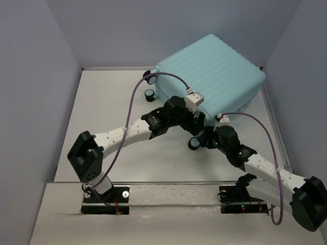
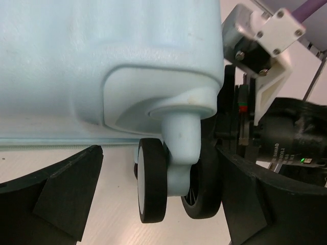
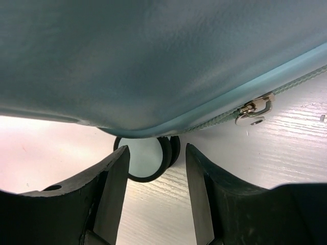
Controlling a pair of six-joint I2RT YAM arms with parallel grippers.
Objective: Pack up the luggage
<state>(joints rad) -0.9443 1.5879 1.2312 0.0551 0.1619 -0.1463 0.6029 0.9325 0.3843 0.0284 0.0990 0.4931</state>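
Note:
The luggage [image 1: 209, 76] is a pale aqua ribbed hard-shell suitcase, lying closed and flat at the back right of the table. Both grippers meet at its near corner by a spinner wheel [image 1: 194, 143]. My left gripper [image 1: 196, 122] is open; in the left wrist view [image 2: 163, 199] its jaws stand either side of the double wheel [image 2: 152, 179] without touching it. My right gripper [image 1: 204, 139] is open and empty. In the right wrist view [image 3: 156, 153] it sits low under the shell edge [image 3: 153, 66], facing another, lower wheel.
Two more wheels [image 1: 149, 86] stick out at the suitcase's left end. A metal zipper pull [image 3: 253, 109] hangs at the seam. The right arm's wrist [image 2: 286, 132] is close beside my left gripper. Grey walls enclose the white table [image 1: 107, 107].

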